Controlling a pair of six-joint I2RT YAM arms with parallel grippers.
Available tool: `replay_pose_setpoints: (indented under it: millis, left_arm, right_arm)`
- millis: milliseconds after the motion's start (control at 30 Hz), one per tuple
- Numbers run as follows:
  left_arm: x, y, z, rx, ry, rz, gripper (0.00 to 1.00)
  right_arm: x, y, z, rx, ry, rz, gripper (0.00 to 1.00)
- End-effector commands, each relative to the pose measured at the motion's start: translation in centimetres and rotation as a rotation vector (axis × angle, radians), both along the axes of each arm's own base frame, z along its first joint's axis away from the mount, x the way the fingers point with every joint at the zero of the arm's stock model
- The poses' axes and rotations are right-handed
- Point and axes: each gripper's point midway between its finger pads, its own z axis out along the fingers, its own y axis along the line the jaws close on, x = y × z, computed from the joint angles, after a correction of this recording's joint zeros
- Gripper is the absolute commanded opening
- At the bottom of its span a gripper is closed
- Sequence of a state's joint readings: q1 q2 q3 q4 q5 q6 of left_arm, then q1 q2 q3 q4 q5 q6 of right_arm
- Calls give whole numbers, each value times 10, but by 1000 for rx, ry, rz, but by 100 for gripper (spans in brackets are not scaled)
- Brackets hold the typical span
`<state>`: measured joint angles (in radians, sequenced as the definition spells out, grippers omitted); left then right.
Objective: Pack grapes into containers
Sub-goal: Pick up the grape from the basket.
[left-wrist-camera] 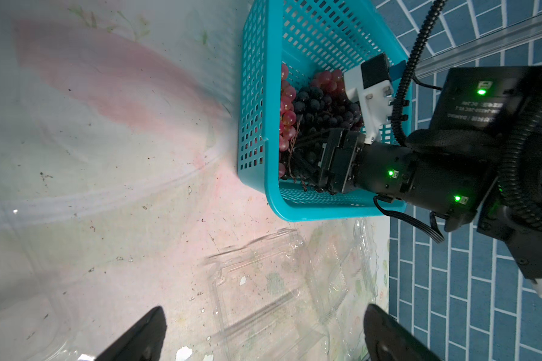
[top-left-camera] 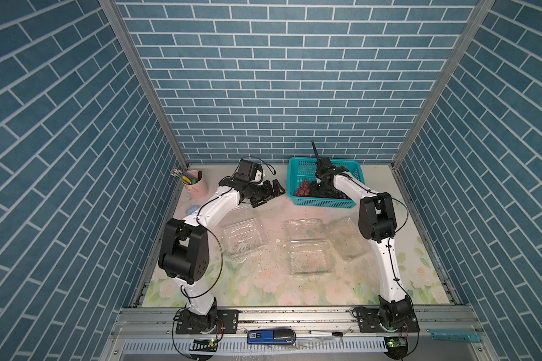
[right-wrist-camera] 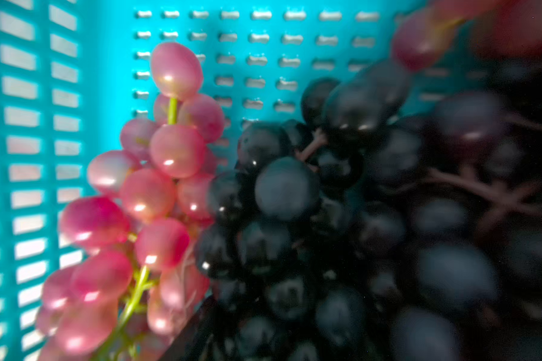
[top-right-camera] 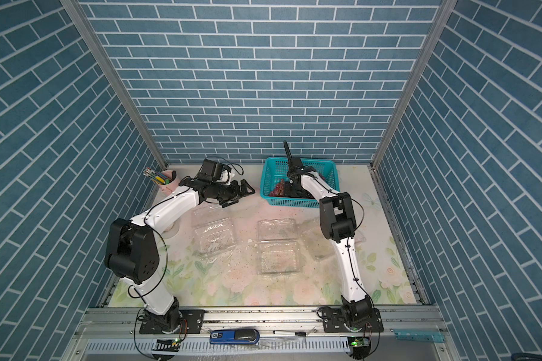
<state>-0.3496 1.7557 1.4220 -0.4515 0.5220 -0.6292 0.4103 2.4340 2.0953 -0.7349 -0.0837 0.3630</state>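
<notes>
The grapes lie in a teal basket (top-left-camera: 323, 203) at the back right: a red-pink bunch (right-wrist-camera: 169, 150) beside dark purple ones (right-wrist-camera: 285, 187), also seen in the left wrist view (left-wrist-camera: 313, 106). My right gripper (top-left-camera: 321, 190) reaches down into the basket, buried among the dark grapes (left-wrist-camera: 307, 165). One finger (right-wrist-camera: 194, 343) shows beside them, and the grip is hidden. Three clear containers (top-left-camera: 243, 239) (top-left-camera: 309, 250) (top-left-camera: 346, 240) lie open on the mat with no grapes in them. My left gripper (top-left-camera: 274, 189) hovers open left of the basket, holding nothing (left-wrist-camera: 263, 337).
A pink cup of pens (top-left-camera: 196, 184) stands at the back left. Crumbs and stem bits litter the floral mat (top-left-camera: 263, 281). A blue device (top-left-camera: 271, 337) lies on the front rail. Brick-patterned walls close in three sides.
</notes>
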Motion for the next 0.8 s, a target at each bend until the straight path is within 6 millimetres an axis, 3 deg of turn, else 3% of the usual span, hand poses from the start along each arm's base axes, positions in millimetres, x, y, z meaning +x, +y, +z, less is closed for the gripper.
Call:
replay_pose_setpoints:
  millis: [0,67,367,600,767]
  left_arm:
    - [-2,-7,2,-14,-7,-15,99]
    - [-3,-10,2,-14,-5,-19,100]
    - [-9,-8,3,8,-3,-34,99]
    - [-11,-6,5,17,-6,-35,100]
    - [-12,-6,7,23,-9,-42,100]
  right_arm:
    - [-9,-8,-25,-41,83,-22,41]
    - [-2,-8,-18,-14,61,-47,32]
    - [18,-6,66,190,-79,-74,19]
    - [16,-12,103,254,-132,-82,11]
    - [12,-14,115,261,-143,-76,11]
